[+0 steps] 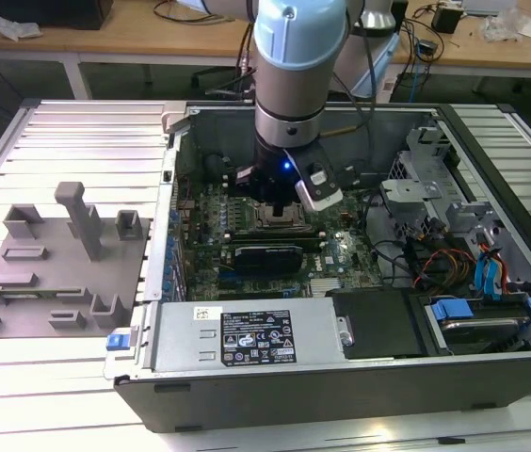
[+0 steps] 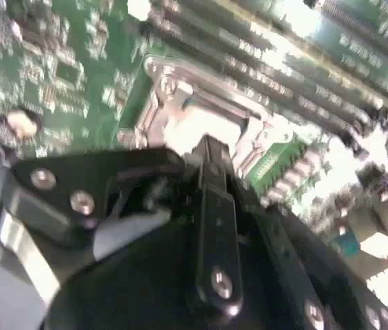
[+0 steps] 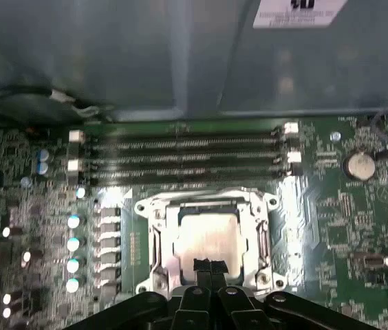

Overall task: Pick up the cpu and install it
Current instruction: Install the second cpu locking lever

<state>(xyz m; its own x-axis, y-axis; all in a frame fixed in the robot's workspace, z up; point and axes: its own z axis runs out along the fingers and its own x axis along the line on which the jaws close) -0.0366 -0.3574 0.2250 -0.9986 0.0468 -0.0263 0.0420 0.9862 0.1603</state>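
Ribbed metal tabletop point(image 1: 68, 141) carries an open computer case point(image 1: 360, 377) and, well off to the side of the gripper, a grey holder plate point(image 1: 54, 273). Inside the case, the gripper point(image 3: 206, 265) is held low over the green motherboard point(image 3: 331, 206), its fingertips drawn together to a narrow gap with nothing seen between them. The cpu point(image 3: 204, 237) is seen lying flat within the metal socket frame point(image 3: 154, 234) in the first wrist view, directly beneath and just ahead of the fingertips; whether they touch its silver top cannot be told. Beyond the socket, away from the gripper, the memory slots point(image 3: 180, 155) run crosswise. By this placement, the chip is judged already seated in the socket, square to its frame.
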